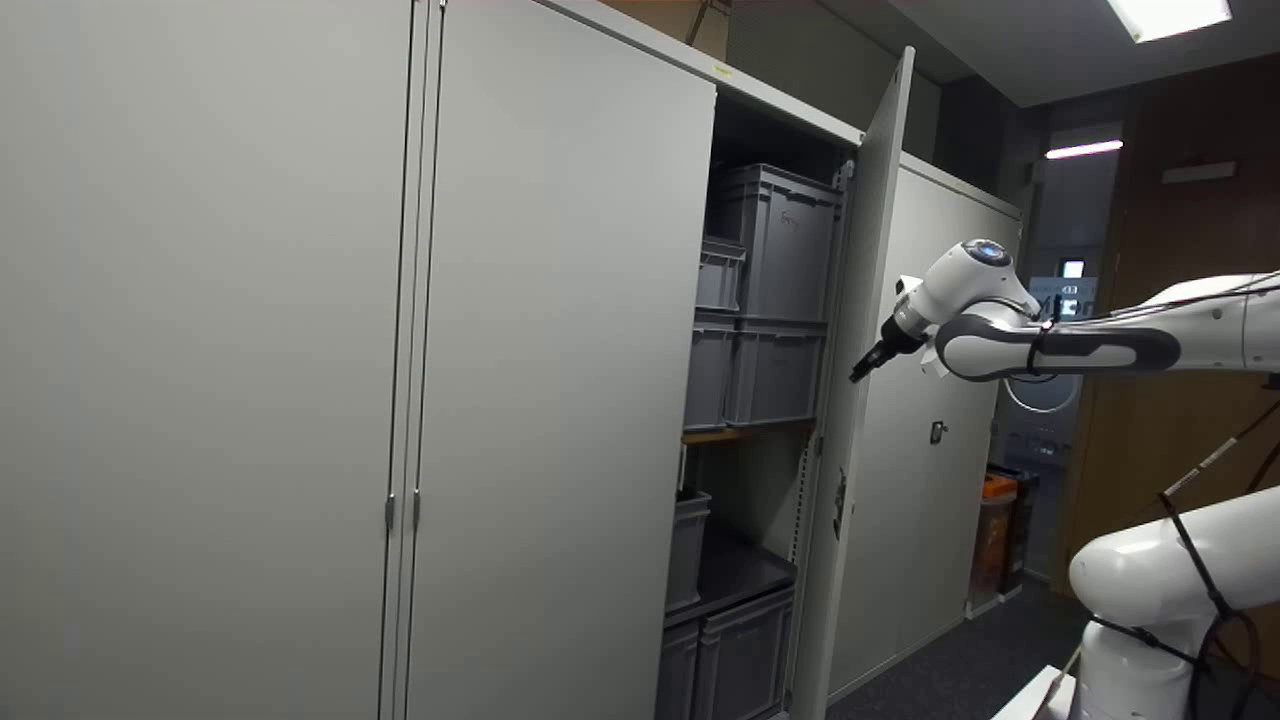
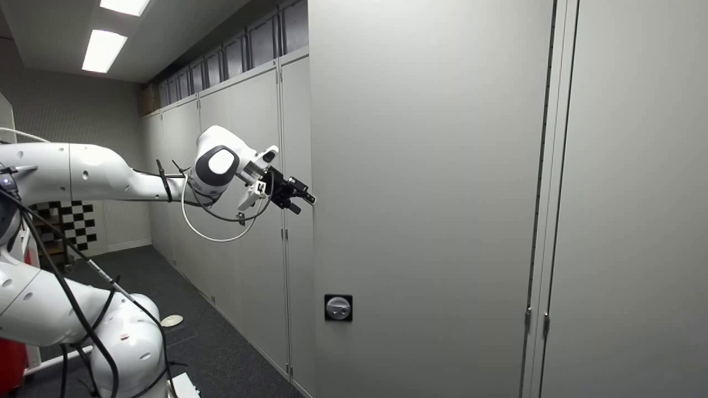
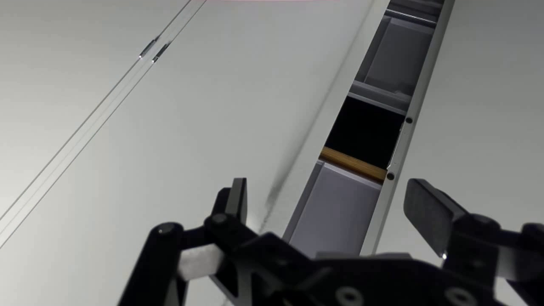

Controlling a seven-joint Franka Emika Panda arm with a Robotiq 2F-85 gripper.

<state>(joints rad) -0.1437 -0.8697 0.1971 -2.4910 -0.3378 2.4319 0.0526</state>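
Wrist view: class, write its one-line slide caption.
Open pincer before a partly open cabinet door, grey storage crates visible inside.

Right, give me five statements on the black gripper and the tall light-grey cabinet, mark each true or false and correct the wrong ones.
1. The black two-fingered gripper stands open. True.
2. Every tall light-grey cabinet door is shut. False: one tall light-grey cabinet door stands open.
3. Stacked grey plastic boxes show inside the light-grey cabinet. True.
4. The gripper is clamped on a box. False: it grips nothing.
5. The open door bears a round silver lock. True.
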